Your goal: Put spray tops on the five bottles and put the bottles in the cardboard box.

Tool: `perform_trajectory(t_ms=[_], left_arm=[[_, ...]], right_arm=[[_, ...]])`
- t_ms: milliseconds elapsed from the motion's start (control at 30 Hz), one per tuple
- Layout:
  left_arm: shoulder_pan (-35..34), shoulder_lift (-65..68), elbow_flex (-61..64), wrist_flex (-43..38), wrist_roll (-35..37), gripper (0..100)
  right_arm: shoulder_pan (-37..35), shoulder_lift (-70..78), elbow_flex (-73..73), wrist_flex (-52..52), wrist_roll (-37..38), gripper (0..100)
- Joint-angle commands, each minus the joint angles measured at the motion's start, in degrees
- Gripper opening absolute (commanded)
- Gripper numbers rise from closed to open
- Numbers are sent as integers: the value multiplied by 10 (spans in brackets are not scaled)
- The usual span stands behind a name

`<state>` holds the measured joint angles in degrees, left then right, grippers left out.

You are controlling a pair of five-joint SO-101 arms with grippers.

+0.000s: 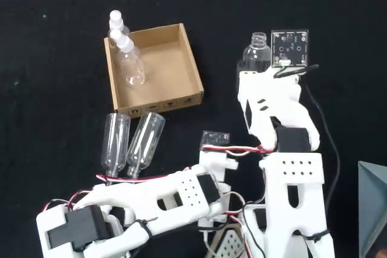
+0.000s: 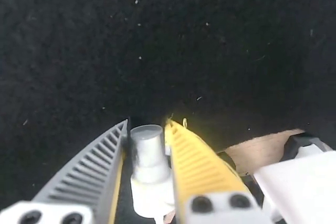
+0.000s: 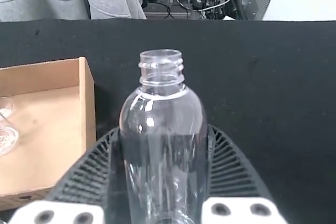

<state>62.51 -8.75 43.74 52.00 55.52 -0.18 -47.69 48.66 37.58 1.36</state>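
Pinching a spray top (image 2: pixel 149 163) is left pincer (image 2: pixel 147 124); right pincer (image 3: pixel 163 132) clasps bottle (image 3: pixel 161 98).

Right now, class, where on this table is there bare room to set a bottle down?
Bare: inside the cardboard box, right of its two capped bottles, and the table left of the box. Crowded: in front of the box, two lying bottles and the arms.

My right gripper (image 3: pixel 164 145) has its two dark ribbed fingers (image 3: pixel 89 174) pressed against either side of a clear plastic bottle (image 3: pixel 161 114), which stands upright with its threaded neck open. Near it on the black table cover (image 3: pixel 273 77) I see a shallow brown cardboard box (image 3: pixel 87 98). Part of another clear bottle (image 3: pixel 4 129) lies inside it, cut off at the picture's edge.
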Motion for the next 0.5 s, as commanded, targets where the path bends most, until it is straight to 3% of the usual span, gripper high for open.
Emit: perform_trajectory(t_ms=[0,267,467], left_arm=[[-44,-5,-29,8,-4,29],[-108,-6,-71,61,-6,29],[-182,-6,-98,76,-51,29]], right_arm=[[11,-23,-48,-18,0,93],[11,-24,-47,-18,0,93],[11,-24,-47,-18,0,93]])
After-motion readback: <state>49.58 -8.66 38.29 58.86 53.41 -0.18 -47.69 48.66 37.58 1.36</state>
